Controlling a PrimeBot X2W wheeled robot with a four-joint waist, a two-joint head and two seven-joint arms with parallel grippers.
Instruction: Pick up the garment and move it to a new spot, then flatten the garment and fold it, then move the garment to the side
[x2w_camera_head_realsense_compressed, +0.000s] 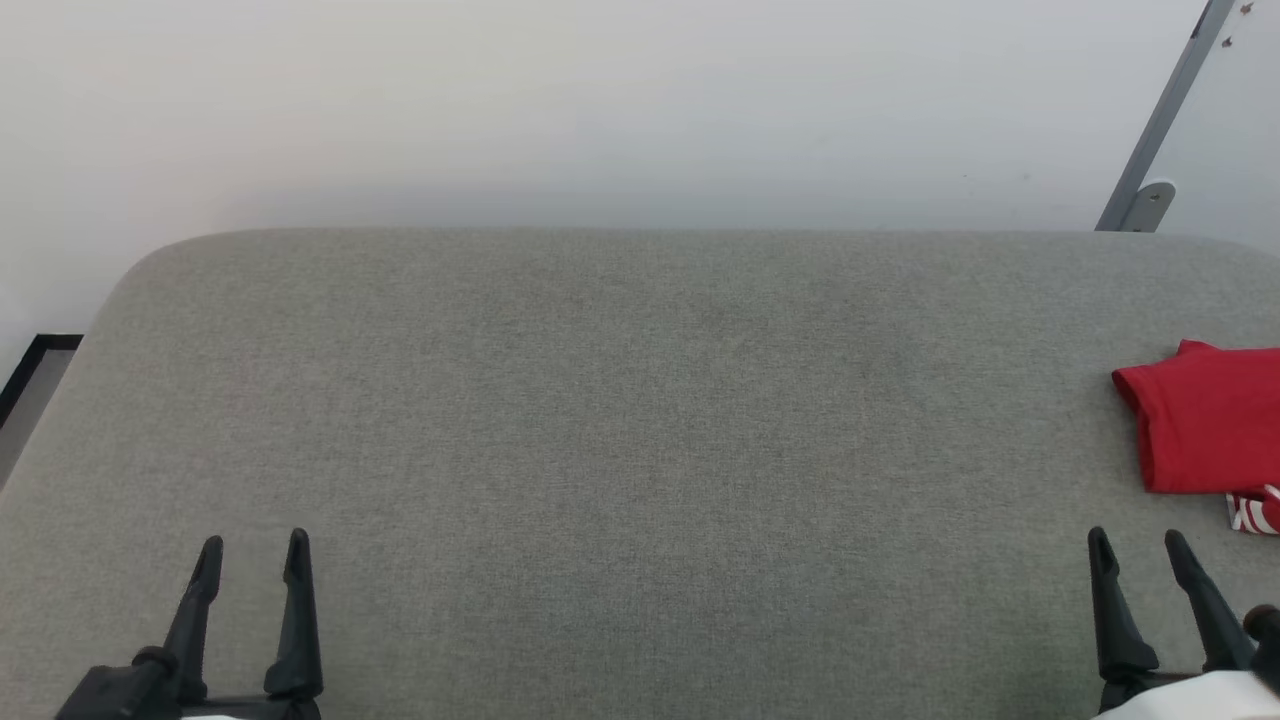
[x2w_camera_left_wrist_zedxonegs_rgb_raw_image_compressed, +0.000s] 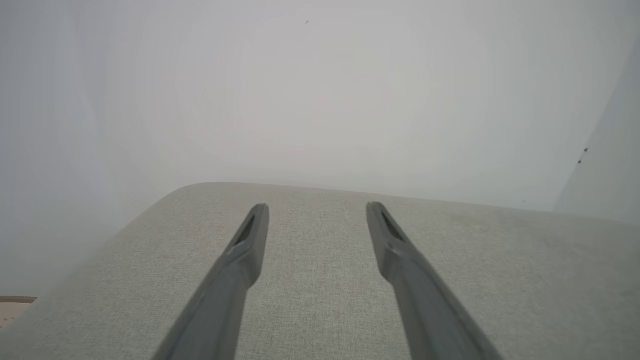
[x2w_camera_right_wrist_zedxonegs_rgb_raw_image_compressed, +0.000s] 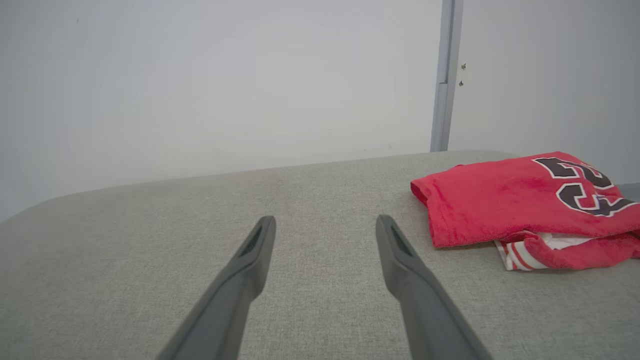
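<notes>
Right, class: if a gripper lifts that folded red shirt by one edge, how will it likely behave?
Probably floppy: the shirt lies in soft, rumpled layers, so it would likely sag and unfold. Likely light, being thin cloth.

The only thing to read is a number on the garment (x2w_camera_right_wrist_zedxonegs_rgb_raw_image_compressed: 490, 200), the red shirt that lies folded at the right side of the grey cushion (x2w_camera_right_wrist_zedxonegs_rgb_raw_image_compressed: 300, 300). In the right wrist view the top face of the shirt bears large black numerals (x2w_camera_right_wrist_zedxonegs_rgb_raw_image_compressed: 582, 185) with a white outline. They sit towards its far right end, turned sideways and seen at a slant. They read as 23, the 2 farther and the 3 nearer
</notes>
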